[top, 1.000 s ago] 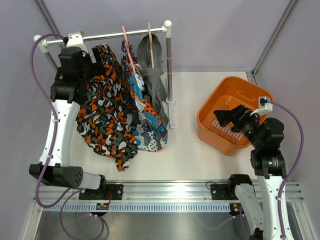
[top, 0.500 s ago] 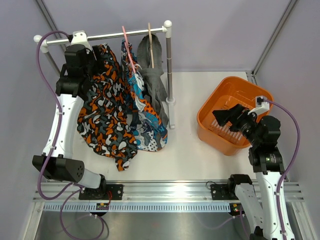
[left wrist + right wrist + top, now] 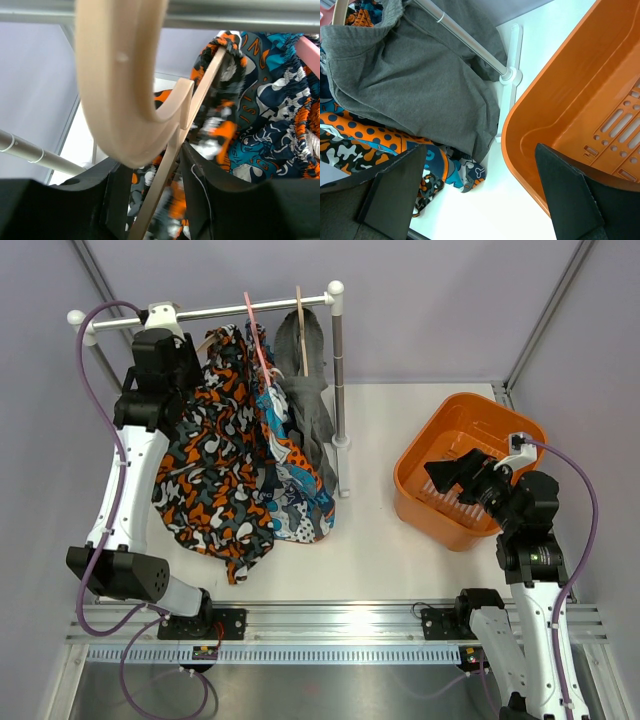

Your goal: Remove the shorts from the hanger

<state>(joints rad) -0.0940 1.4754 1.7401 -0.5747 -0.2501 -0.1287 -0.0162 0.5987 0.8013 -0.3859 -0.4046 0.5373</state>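
Camouflage shorts (image 3: 215,465) in orange, black, white and grey hang from a wooden hanger (image 3: 125,90) hooked over the metal rail (image 3: 250,309) at the left end of the rack, their lower part draping down over the table (image 3: 390,540). The left gripper (image 3: 155,167) is closed narrowly on that hanger's slanted arm just under the hook, one finger on either side. Next along the rail hang the patterned shorts (image 3: 290,475), blue, orange and white, on a pink hanger (image 3: 257,340), then the grey shorts (image 3: 310,400) beside the upright post (image 3: 340,370). The right gripper (image 3: 462,466) is spread wide and holds nothing, poised over the orange basket (image 3: 430,430), well apart from the rack.
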